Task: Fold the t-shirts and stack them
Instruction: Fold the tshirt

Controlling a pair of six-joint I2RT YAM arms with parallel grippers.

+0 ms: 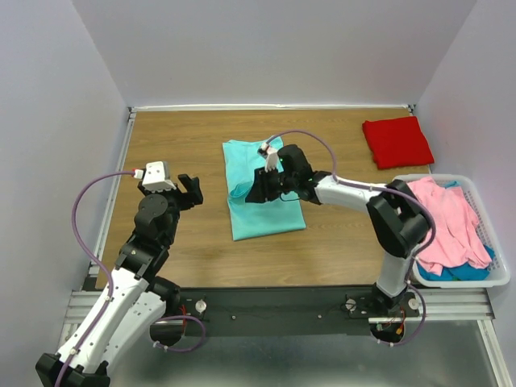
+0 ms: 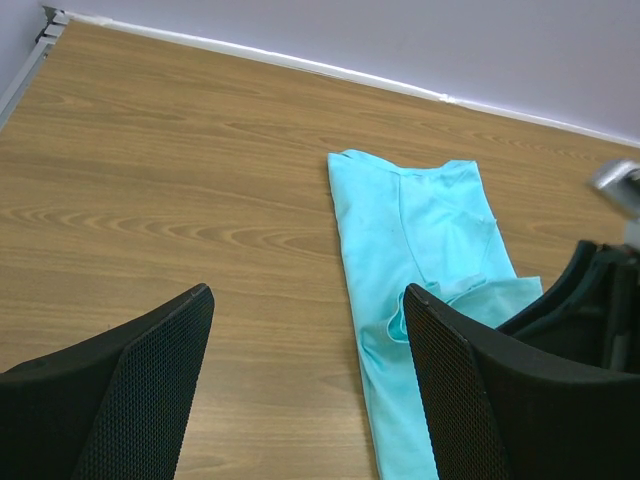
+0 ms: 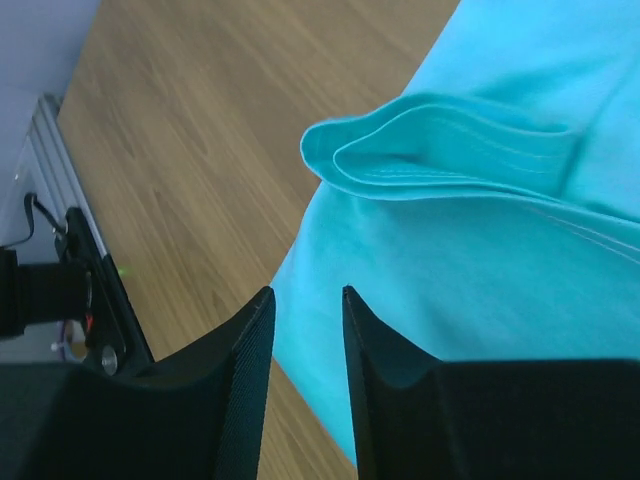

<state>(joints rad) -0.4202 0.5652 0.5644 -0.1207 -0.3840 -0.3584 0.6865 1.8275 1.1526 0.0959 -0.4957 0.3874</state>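
At the near right, the white plastic basket [image 1: 463, 284] holds a pink t-shirt [image 1: 443, 218] lying over a blue-teal one [image 1: 463, 270], both loose and unfolded.

Farther in, on the left, the left gripper [image 1: 193, 190] hangs over bare wooden table [image 1: 177, 145]. Its jaws are wide and hold nothing. It faces right, toward the aqua-teal t-shirt [image 1: 266, 218], but stands clear of the shirt's left edge.

That shirt lies flat mid-table, already narrowed into a strip whose long axis runs near to far. The right arm reaches in from the right, across the cloth. The right gripper [image 3: 305, 292] sits low at the strip's left long edge, about halfway along it. Its jaws stand narrow, with only a slim gap between them. Teal cloth shows through that gap, but whether any of it is pinched cannot be told. Just beyond the fingertips, a doubled fold with a stitched hem [image 3: 450, 150] stands up off the flat layer.

The right gripper is therefore the one on the work, with the shirt's edge directly under its tips. Because the strip runs lengthwise away from the arms, a further fold would probably bring one end over the other along that axis.

At the far right, well apart, a bright red t-shirt [image 1: 397, 141] lies folded into a neat square.
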